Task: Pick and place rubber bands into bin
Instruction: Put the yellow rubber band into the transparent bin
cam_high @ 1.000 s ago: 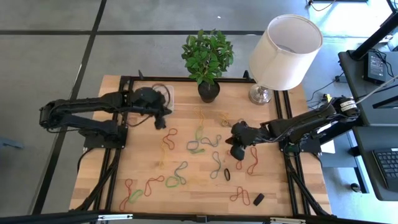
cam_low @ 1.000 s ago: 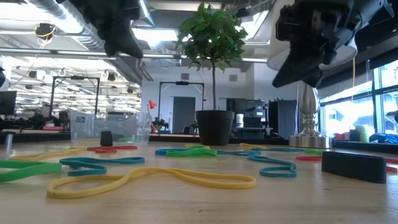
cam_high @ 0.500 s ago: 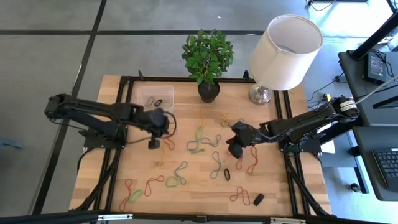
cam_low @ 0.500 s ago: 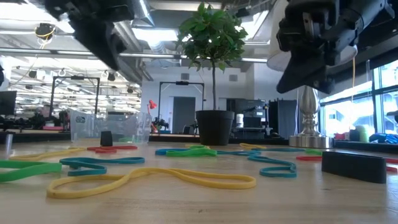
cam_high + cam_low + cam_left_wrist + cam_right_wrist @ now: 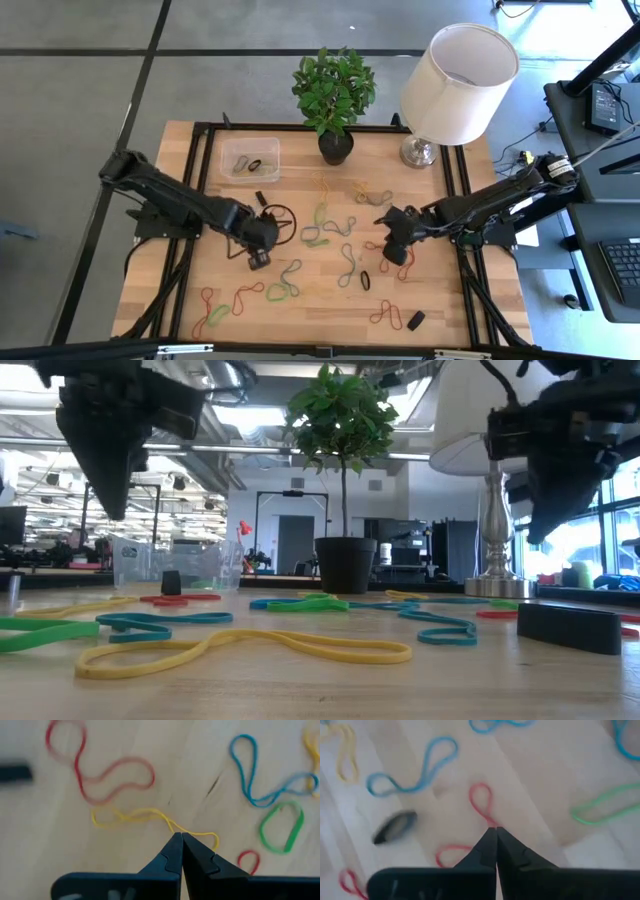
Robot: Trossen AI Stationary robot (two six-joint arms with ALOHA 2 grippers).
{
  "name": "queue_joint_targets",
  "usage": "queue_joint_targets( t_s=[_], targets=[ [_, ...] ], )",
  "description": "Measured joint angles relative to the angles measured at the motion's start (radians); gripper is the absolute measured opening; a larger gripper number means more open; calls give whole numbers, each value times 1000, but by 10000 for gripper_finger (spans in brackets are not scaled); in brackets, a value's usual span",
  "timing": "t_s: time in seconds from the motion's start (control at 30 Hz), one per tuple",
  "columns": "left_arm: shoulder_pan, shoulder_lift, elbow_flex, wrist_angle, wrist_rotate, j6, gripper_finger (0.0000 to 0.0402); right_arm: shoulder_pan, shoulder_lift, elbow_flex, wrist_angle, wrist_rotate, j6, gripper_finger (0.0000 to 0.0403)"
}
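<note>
the left gripper (image 5: 181, 836) hung with its fingers pressed together over a yellow rubber band (image 5: 150, 817) near the middle of the desk (image 5: 300, 305). the right gripper (image 5: 496, 831) was also pinched together, above a red rubber band (image 5: 481, 800) toward the desk's right edge. more rubber bands (image 5: 318, 237) lay scattered across the middle of the desk. the bin (image 5: 249, 158) sat at the far left corner, beside the plant pot (image 5: 336, 146).

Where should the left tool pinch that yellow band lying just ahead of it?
Pinch the yellow band at its narrow twisted waist, coming straight down from above. It lies flat on the table, and there both strands run close together. The left tool is shut, so open it first.
</note>
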Motion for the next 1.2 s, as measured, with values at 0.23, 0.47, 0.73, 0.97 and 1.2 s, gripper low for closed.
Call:
queue_joint_targets(
  t_s=[0.23,0.47,0.73,0.97,1.2],
  targets=[
    [-34,108,23,74,-14,-404,3,1,-83,0,-110,2,-131,0],
    [-41,196,25,115,77,-589,47,1,-161,0,-152,2,-159,0],
    [-90,262,24,141,93,-710,109,4,-205,0,-177,2,-163,0],
    [-114,311,24,140,98,-741,121,4,-206,0,-176,3,-188,0],
    [-115,351,28,136,134,-748,71,4,-206,-1,-176,10,-190,1]
  ],
)
